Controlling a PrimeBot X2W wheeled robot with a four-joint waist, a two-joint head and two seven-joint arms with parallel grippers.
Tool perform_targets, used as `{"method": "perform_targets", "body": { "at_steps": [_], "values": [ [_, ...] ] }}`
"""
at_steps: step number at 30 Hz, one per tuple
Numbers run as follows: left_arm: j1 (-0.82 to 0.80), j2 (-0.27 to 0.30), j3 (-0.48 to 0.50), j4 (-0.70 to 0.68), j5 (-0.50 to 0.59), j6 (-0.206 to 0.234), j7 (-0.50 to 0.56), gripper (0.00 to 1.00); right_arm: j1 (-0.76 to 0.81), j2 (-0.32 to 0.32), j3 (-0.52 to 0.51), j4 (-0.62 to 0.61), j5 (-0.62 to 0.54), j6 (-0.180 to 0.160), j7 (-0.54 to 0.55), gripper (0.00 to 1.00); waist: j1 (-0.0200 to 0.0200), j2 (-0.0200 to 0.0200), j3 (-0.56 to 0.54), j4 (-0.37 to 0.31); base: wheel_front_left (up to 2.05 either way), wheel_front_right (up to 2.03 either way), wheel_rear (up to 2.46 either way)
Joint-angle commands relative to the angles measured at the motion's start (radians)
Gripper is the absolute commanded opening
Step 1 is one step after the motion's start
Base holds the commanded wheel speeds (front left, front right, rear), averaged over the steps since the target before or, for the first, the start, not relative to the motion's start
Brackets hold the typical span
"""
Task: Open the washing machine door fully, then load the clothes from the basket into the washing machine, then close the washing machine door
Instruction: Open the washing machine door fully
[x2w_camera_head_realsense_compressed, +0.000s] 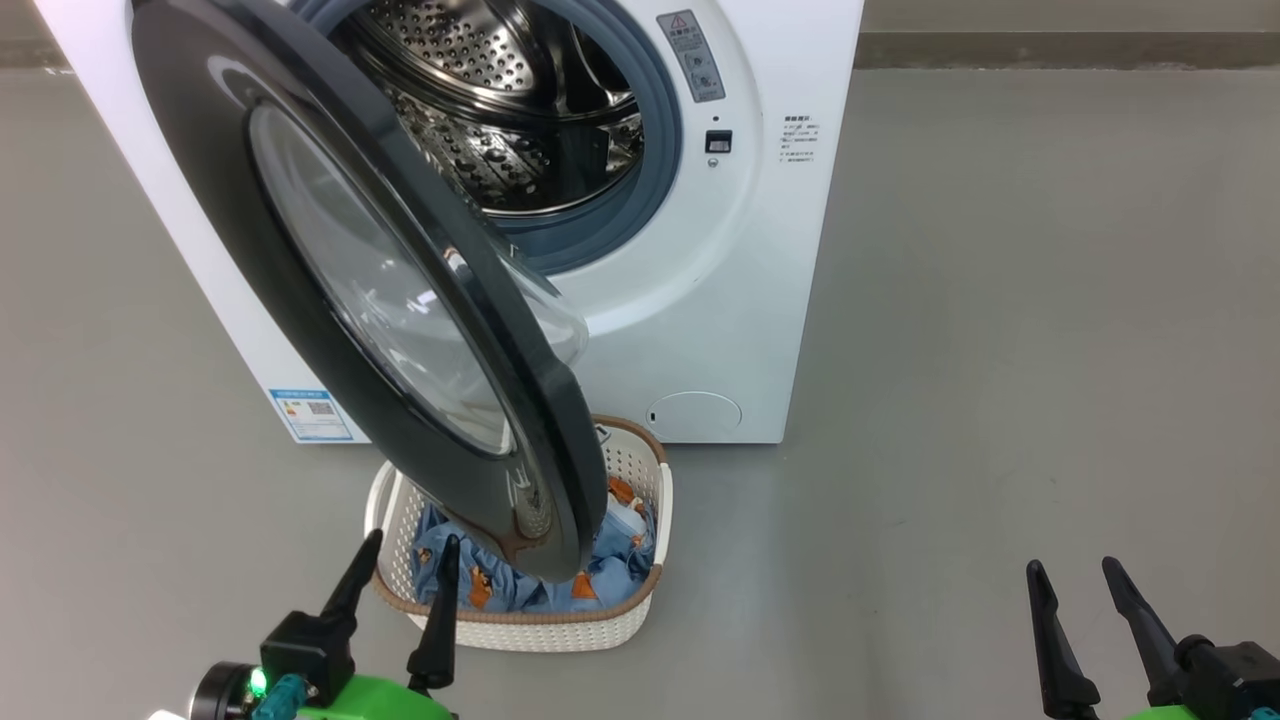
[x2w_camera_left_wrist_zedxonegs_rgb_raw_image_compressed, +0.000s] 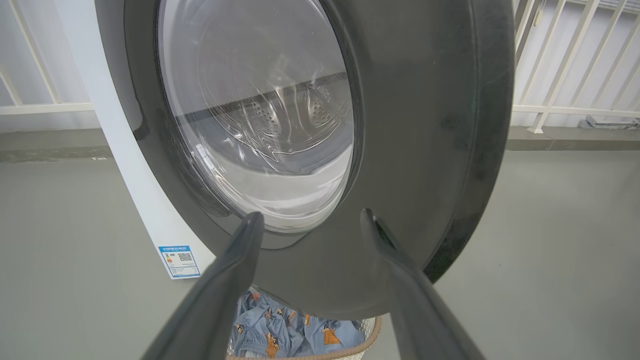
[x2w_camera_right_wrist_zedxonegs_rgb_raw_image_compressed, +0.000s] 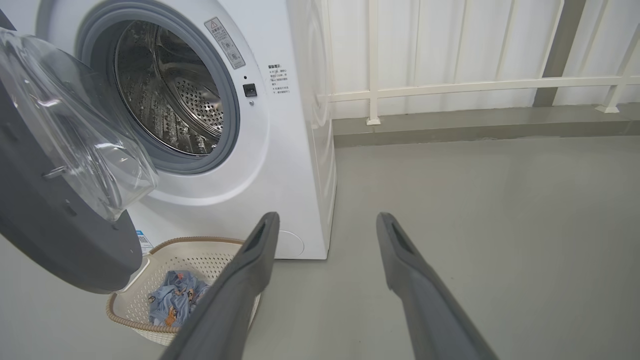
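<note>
Head view: the door (x2w_camera_head_realsense_compressed: 380, 290) stands half open, swung out from the washing machine (x2w_camera_head_realsense_compressed: 760, 250) and hanging over the basket (x2w_camera_head_realsense_compressed: 560, 630), hiding part of the clothes (x2w_camera_head_realsense_compressed: 620, 570). My left pincer (x2w_camera_head_realsense_compressed: 413, 538) is spread and empty in front of the basket. My right pincer (x2w_camera_head_realsense_compressed: 1072, 563) is spread and empty too, well off over the floor (x2w_camera_head_realsense_compressed: 1000, 350).

Left wrist view: the door's black outer face (x2w_camera_left_wrist_zedxonegs_rgb_raw_image_compressed: 410, 125) looms close ahead of my left pincer (x2w_camera_left_wrist_zedxonegs_rgb_raw_image_compressed: 311, 214). Pushing here would shut it, I judge. Better to reach round the free edge and draw it along its arc, away from the opening.

Right wrist view: the drum (x2w_camera_right_wrist_zedxonegs_rgb_raw_image_compressed: 170, 100) gapes beyond my right pincer (x2w_camera_right_wrist_zedxonegs_rgb_raw_image_compressed: 328, 215), and the basket (x2w_camera_right_wrist_zedxonegs_rgb_raw_image_compressed: 200, 250) sits by the machine's foot. The door should clear it before I reach for the clothes.
</note>
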Motion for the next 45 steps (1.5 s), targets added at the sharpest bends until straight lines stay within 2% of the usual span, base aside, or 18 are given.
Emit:
{"method": "perform_targets", "body": {
  "at_steps": [1,4,14,20,26,31,35,40,45],
  "values": [
    [-0.033,0.016,0.034,-0.024,-0.009,0.010,-0.009,1.00,-0.014,-0.010,0.026,-0.020,-0.010,0.009,-0.007,1.00,0.0000,0.0000,0.000,-0.001,0.00,0.00,0.00],
    [-0.031,0.017,0.035,-0.025,-0.006,0.012,-0.009,0.00,-0.013,-0.009,0.028,-0.019,-0.013,0.009,-0.009,1.00,0.0000,0.0000,0.000,-0.002,0.00,0.00,0.00],
    [-0.035,0.021,0.036,-0.026,-0.003,0.015,-0.009,0.00,-0.014,-0.009,0.033,-0.015,-0.016,0.009,-0.009,1.00,0.0000,0.0000,-0.002,-0.007,0.00,0.00,0.00],
    [-0.062,0.033,0.060,-0.069,0.007,0.033,-0.009,0.00,-0.010,-0.009,0.031,-0.021,-0.014,0.009,-0.010,1.00,0.0000,0.0000,0.002,-0.003,0.00,0.00,0.00],
    [-0.139,0.071,0.110,-0.210,0.052,0.086,-0.009,0.00,-0.012,-0.009,0.029,-0.022,-0.014,0.009,-0.015,1.00,0.0000,0.0000,0.001,0.001,0.00,0.00,0.00],
    [-0.216,0.085,0.115,-0.351,0.091,0.111,-0.009,0.00,-0.014,-0.009,0.025,-0.023,-0.014,0.009,-0.019,1.00,0.0000,0.0000,0.002,0.004,0.00,0.00,0.00],
    [-0.285,0.072,0.076,-0.454,0.118,0.108,0.006,0.00,-0.015,-0.009,0.025,-0.029,-0.013,0.009,-0.019,1.00,0.0000,0.0000,0.003,0.004,0.00,0.00,0.00],
    [-0.350,0.022,-0.040,-0.534,0.117,0.064,0.047,0.00,-0.014,-0.009,0.028,-0.034,-0.012,0.009,-0.017,1.00,0.0000,0.0000,0.004,0.002,0.00,0.00,0.00],
    [-0.351,-0.022,-0.186,-0.524,0.020,0.020,0.125,0.00,-0.017,-0.009,0.033,-0.037,-0.006,0.009,-0.017,1.00,0.0000,0.0000,0.007,-0.001,0.00,0.00,0.00]
  ]
}}
